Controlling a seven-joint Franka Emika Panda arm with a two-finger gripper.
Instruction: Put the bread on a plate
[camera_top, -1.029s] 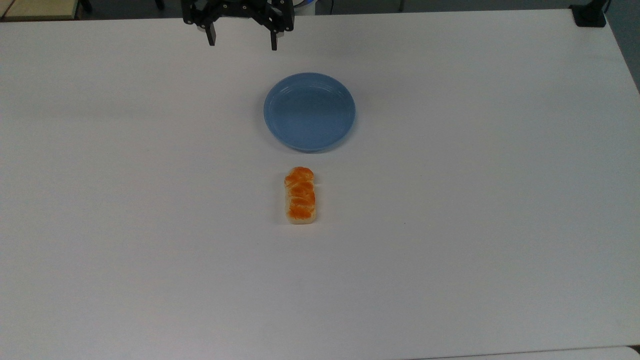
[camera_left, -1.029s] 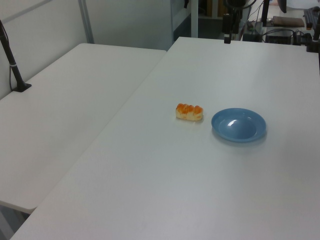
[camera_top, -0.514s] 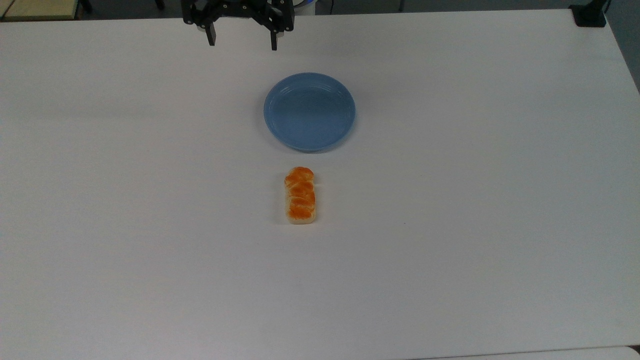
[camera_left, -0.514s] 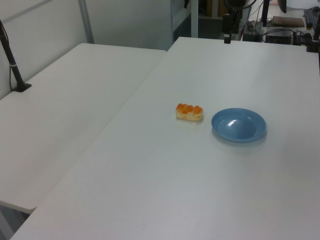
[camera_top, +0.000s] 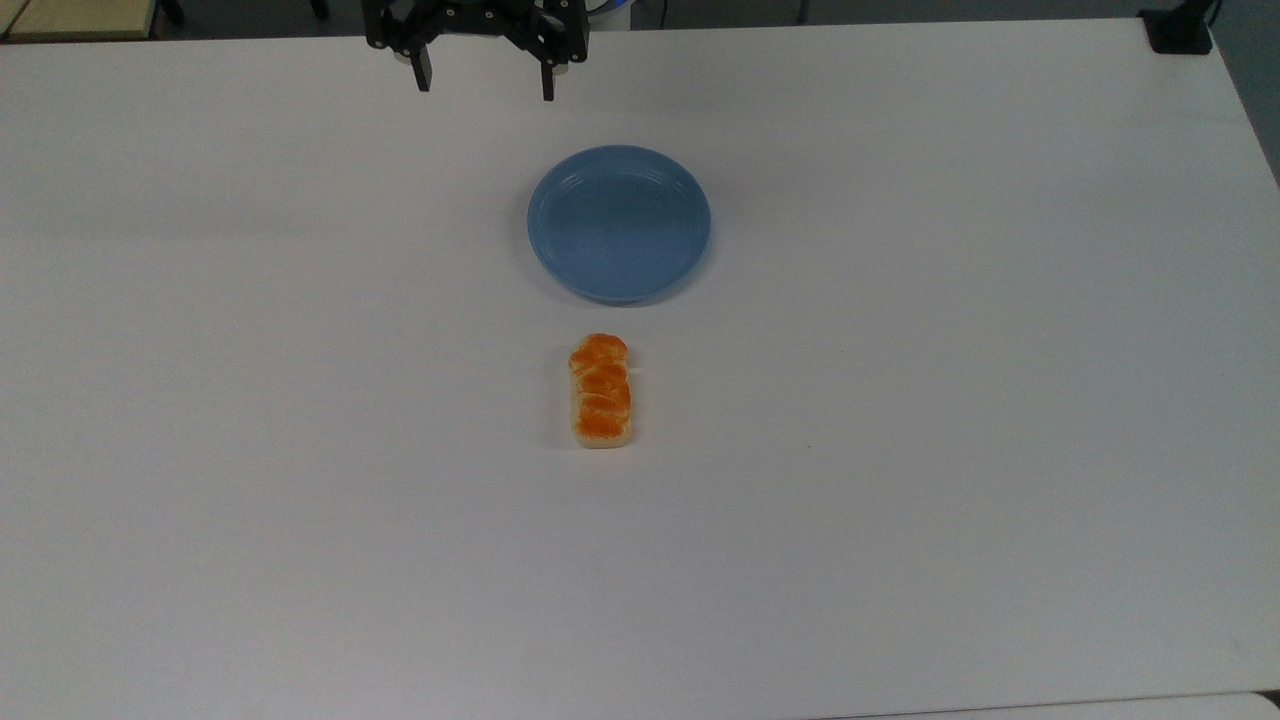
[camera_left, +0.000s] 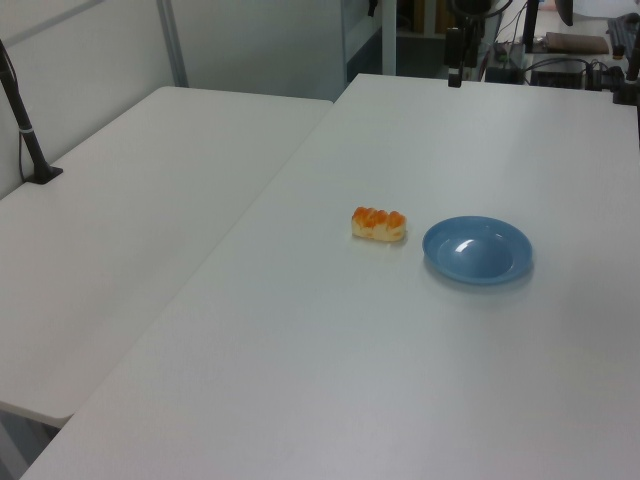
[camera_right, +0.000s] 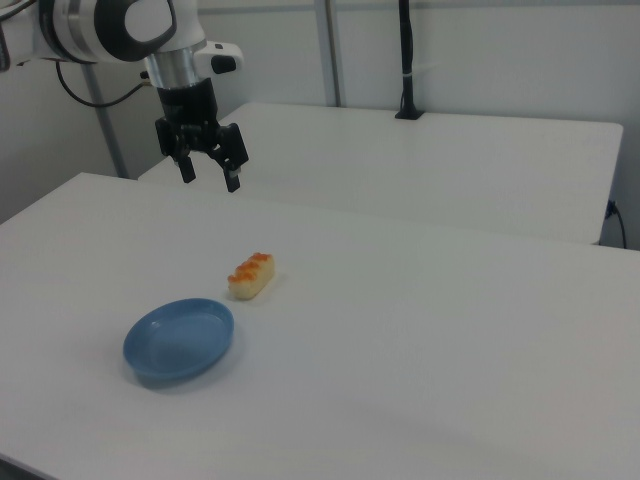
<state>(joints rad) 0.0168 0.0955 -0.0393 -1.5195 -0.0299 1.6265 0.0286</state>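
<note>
A wide white desk carries the things. In the left view a second white desk stands just beside it, with a black pole fixed at the far edge of it.

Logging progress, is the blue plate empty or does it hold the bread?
Empty: the plate shows bare blue; the bread lies on the table beside it.

Even, soft overhead light leaves the white table bright but slightly grey-blue, with faint shadows, a small glare patch inside the plate, mild grain throughout, and dimmer background along the top view's upper edge.
</note>
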